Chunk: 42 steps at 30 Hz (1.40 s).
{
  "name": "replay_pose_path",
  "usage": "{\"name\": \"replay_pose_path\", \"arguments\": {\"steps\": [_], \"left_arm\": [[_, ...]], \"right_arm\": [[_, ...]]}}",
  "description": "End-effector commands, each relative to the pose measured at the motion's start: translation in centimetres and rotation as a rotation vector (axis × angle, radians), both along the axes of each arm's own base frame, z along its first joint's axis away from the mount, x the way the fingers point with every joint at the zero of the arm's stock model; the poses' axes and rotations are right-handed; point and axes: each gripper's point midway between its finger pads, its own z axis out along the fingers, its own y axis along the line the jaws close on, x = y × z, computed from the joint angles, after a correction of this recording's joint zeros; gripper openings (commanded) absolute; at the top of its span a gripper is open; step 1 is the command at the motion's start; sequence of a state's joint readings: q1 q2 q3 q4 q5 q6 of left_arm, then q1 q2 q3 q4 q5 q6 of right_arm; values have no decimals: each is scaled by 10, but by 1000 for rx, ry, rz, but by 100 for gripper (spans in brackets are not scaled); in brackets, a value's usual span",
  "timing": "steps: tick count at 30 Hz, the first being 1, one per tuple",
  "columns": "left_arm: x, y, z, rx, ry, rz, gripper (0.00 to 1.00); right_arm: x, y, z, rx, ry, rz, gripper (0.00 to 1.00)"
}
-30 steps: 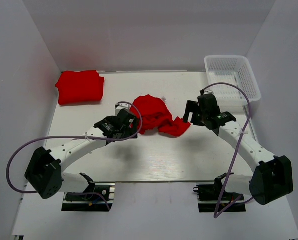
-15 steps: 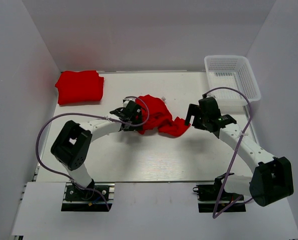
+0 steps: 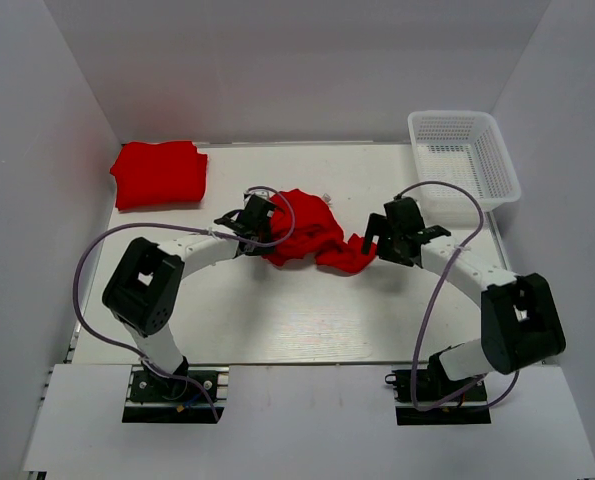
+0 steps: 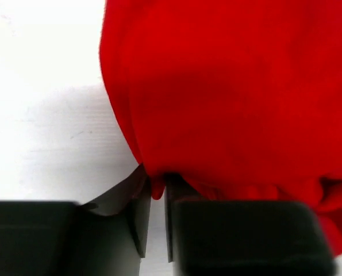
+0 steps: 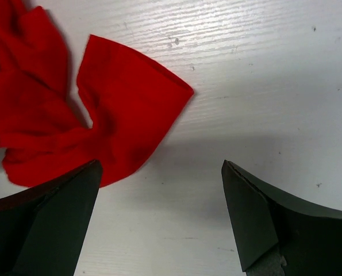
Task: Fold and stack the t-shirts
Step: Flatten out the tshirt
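A crumpled red t-shirt (image 3: 307, 235) lies in the middle of the table. My left gripper (image 3: 264, 232) is at its left edge. In the left wrist view the jaws of the left gripper (image 4: 157, 187) are nearly together, with a small fold of the t-shirt (image 4: 234, 98) pinched between them. My right gripper (image 3: 373, 240) sits at the shirt's right end. It stands open (image 5: 160, 164) just above the table, and the shirt's loose flap (image 5: 122, 115) lies beside its left finger, apart from it. A second red t-shirt (image 3: 159, 172) lies folded at the back left corner.
A white mesh basket (image 3: 464, 150) stands at the back right, beyond the right arm. White walls close in the table on the left, back and right. Purple cables loop off both arms.
My left gripper reached into the crumpled shirt's left edge and closed on a fold of it. The right gripper came down toward the shirt's right end, staying open.
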State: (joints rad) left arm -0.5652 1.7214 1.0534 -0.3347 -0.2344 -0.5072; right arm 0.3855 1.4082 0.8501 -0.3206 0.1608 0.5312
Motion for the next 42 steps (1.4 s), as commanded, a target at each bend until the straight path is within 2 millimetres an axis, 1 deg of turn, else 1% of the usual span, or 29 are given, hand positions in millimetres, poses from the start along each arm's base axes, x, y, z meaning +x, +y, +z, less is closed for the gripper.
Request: {"name": "replay_pose_path", "arguments": {"steps": [1, 2, 3, 6, 8, 9, 16, 19, 20, 21, 22, 23, 24, 25, 26, 27, 28, 30, 32, 33, 34, 35, 36, 37, 38, 39, 40, 41, 42], "left_arm": [[16, -15, 12, -53, -44, -47, 21], [18, -16, 15, -52, -54, -54, 13], [21, -18, 14, -52, -53, -54, 0], [23, -18, 14, -36, -58, -74, 0], [21, -17, 15, -45, -74, -74, 0], [21, -17, 22, -58, -96, -74, 0], [17, -10, 37, -52, -153, -97, 0], [14, -9, 33, -47, -144, -97, 0], [14, -9, 33, -47, -144, -97, 0], [14, -9, 33, -47, -144, -97, 0], [15, -9, 36, -42, -147, -104, 0], [15, -9, 36, -42, -147, -104, 0], [16, -7, 36, -35, -150, -97, 0], [20, -6, 49, -27, -173, -95, 0], [20, -2, 54, -13, -185, -93, 0], [23, 0, 65, -6, -210, -87, 0], [26, 7, 79, 19, -232, -57, 0], [31, 20, 117, 54, -311, -13, 0], [27, 33, 140, 97, -339, 4, 0], [27, 37, 168, 88, -394, 15, 0], [25, 39, 179, 92, -412, 5, 0], [24, 43, 190, 106, -435, 0, 0], [24, 45, 212, 111, -473, -3, 0], [22, 49, 235, 121, -507, -20, 0], [18, 51, 236, 125, -501, -22, 0], [17, 53, 259, 132, -538, -36, 0], [13, 51, 270, 135, -555, -56, 0], [5, 55, 285, 143, -578, -56, 0], [2, 62, 307, 135, -619, -26, 0]], "right_arm": [[23, 7, -2, 25, -27, -41, 91], [28, 9, -2, 24, -27, -40, 91], [30, 9, -6, 19, -20, -46, 91], [37, 3, -15, -15, -6, -94, 89], [39, 7, -22, -4, 7, -92, 89], [41, 10, -21, 7, 7, -85, 89], [49, 21, -38, 38, 45, -84, 87], [49, 22, -43, 45, 52, -100, 76], [50, 22, -41, 52, 43, -107, 72], [51, 22, -40, 54, 39, -105, 59], [50, 22, -39, 57, 35, -98, 50], [51, 23, -36, 61, 23, -94, 35], [52, 22, -34, 60, 19, -100, 0], [55, 19, -23, 56, -11, -107, 0], [55, 19, -19, 51, -21, -102, 0], [57, 18, -12, 47, -39, -102, 0], [61, 10, 9, 26, -95, -127, 0], [67, -1, 29, -5, -155, -164, 0], [72, -17, 70, -34, -274, -215, 0], [71, -22, 93, -30, -334, -226, 0], [72, -29, 105, -54, -374, -250, 0], [72, -42, 129, -83, -441, -282, 0], [68, -49, 152, -83, -496, -305, 0], [65, -65, 182, -128, -569, -343, 0], [58, -72, 202, -125, -613, -361, 0], [56, -74, 213, -131, -638, -363, 0], [52, -78, 231, -141, -678, -362, 0], [44, -89, 248, -162, -718, -392, 0], [36, -96, 268, -157, -757, -412, 0]]}}
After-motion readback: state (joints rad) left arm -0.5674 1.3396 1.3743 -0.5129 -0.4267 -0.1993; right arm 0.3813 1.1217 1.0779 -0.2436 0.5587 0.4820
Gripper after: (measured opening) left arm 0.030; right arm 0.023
